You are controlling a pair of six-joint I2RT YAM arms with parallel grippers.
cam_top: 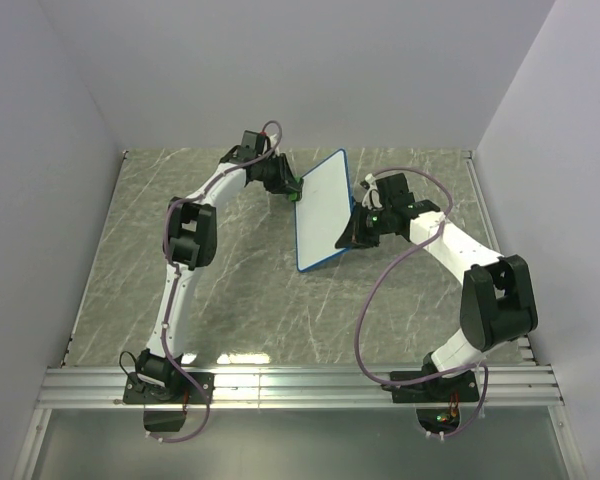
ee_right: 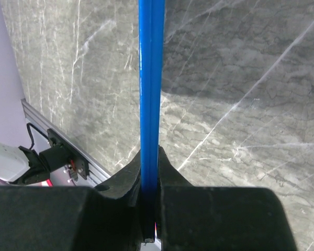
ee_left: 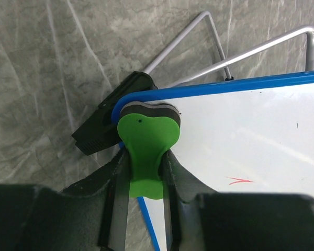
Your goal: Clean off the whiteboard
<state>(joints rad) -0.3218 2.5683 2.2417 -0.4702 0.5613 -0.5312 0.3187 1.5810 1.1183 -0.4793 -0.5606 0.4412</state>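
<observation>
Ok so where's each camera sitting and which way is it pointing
Top external: above and behind the bases, looking down at the table; left arm and right arm flank the whiteboard.
Left wrist: on the left arm, looking along the left gripper, shut on the green eraser at the board's corner.
Right wrist: looking along the right gripper, shut on the board's blue rim, edge-on.
Shared: all three show the whiteboard.
</observation>
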